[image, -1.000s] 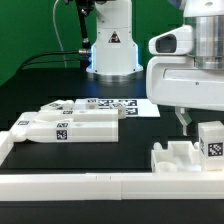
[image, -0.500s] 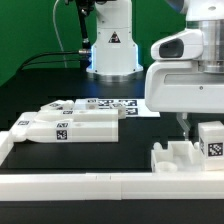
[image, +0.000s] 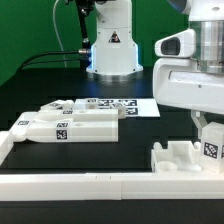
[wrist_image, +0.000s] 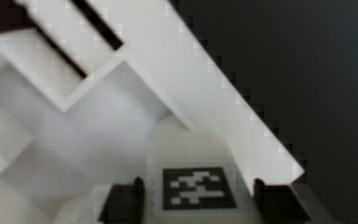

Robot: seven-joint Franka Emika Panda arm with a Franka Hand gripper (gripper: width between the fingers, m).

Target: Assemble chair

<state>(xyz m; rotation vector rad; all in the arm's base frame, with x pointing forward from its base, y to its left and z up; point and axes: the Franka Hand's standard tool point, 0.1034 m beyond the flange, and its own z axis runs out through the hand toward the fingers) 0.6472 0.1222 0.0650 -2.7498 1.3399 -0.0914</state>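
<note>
The block (image: 211, 149), white with a square black-and-white tag on its face, stands upright just behind the rail (image: 90, 185), near the rail's end at the exterior view's right. In the wrist view the block (wrist_image: 197, 186) sits between the two dark fingers (wrist_image: 117, 206), one against each side, with no gap visible.

The gripper (image: 207, 128) is above the block, jaws drawn in to the block's width. That picture is blurred, so how firm the grip is cannot be judged.

A notched part (image: 175, 156) lies just behind the rail, beside the block toward the exterior view's left. Whether the two touch cannot be told.

Two tagged slabs (image: 75, 127) lie behind the rail's other end, close together, well apart from the block.

The marker board (image: 118, 103) lies flat, farther behind the rail than the slabs.

The arm's base (image: 112, 50) stands beyond the board, farthest from the rail.

All rest on the black table (image: 150, 128).
</note>
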